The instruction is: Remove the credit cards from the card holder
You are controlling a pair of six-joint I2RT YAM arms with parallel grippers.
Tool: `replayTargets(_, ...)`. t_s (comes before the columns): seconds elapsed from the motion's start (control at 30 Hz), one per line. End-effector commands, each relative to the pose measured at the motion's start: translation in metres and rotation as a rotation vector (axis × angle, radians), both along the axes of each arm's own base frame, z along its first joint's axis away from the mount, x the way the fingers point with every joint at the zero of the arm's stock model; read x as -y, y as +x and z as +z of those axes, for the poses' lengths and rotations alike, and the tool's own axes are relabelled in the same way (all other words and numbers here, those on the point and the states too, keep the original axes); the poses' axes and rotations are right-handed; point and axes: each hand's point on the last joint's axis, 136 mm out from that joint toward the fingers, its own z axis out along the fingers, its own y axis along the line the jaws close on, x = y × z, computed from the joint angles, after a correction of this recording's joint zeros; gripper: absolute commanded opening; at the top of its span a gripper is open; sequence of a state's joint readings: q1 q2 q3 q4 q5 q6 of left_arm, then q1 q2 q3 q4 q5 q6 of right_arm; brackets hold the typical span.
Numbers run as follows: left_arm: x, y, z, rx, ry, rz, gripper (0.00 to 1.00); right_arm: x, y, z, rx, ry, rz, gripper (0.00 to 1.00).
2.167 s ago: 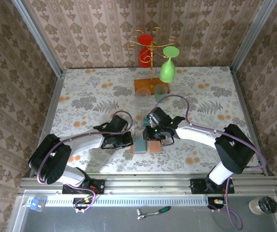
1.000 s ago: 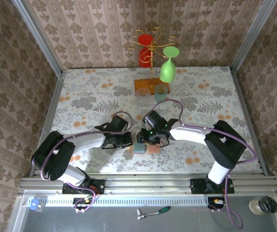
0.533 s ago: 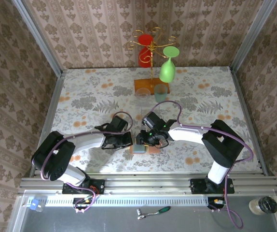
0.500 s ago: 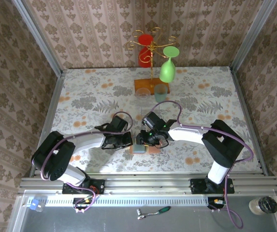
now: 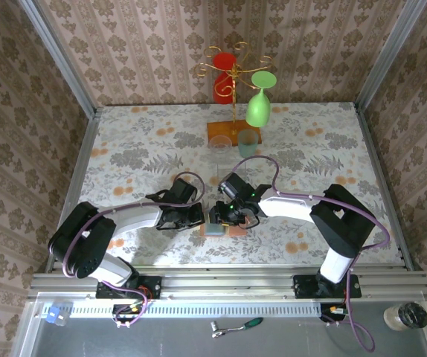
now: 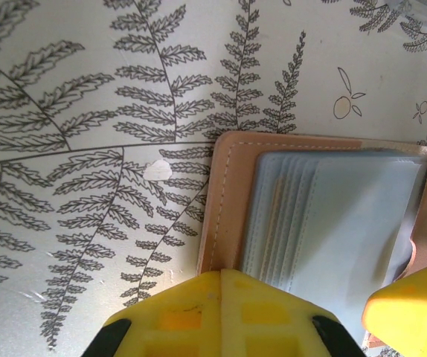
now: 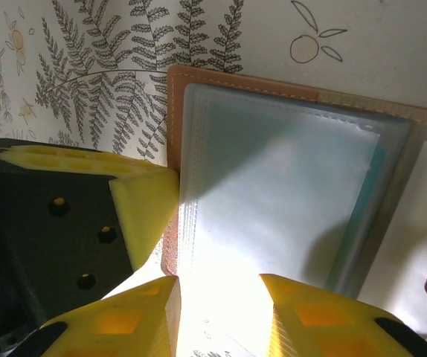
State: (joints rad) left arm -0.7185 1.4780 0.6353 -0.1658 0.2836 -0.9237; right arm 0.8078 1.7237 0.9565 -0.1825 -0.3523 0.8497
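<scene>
**Q:** What lies beneath your arms?
**A:** The floral-patterned table (image 5: 139,141). Near its front edge, between both grippers, rests the brown leather bifold card holder (image 5: 215,229), spread open with its grey-blue pockets up.

**Q:** And your tools?
**A:** Your left gripper (image 6: 347,290) stands shut, one yellow finger (image 7: 145,216) on the holder's stitched rim. Your right gripper (image 7: 219,286) straddles the pocket stack's near edge with a narrow gap. Glare hides any pinch, so I cannot tell.

**Q:** The cards?
**A:** The edge of one teal plastic credit card (image 7: 375,186) shows inside a translucent pocket.
</scene>
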Motion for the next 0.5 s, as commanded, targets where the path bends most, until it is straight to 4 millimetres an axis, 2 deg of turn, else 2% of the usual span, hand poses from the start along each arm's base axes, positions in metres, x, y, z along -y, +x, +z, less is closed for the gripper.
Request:
replayTargets(0.0, -0.0108, -0.0068, -0.0076, -0.024, 0.032, 0.018, 0.05, -0.005, -0.0038, -0.0001, -0.027, 0.0, 0.004, 0.33)
replayTargets(0.47, -0.0119, -0.0087, -0.0118, -0.03, 0.033, 0.025, 0.05, -0.0102, -0.0078, 0.0026, -0.025, -0.005, 0.027, 0.33)
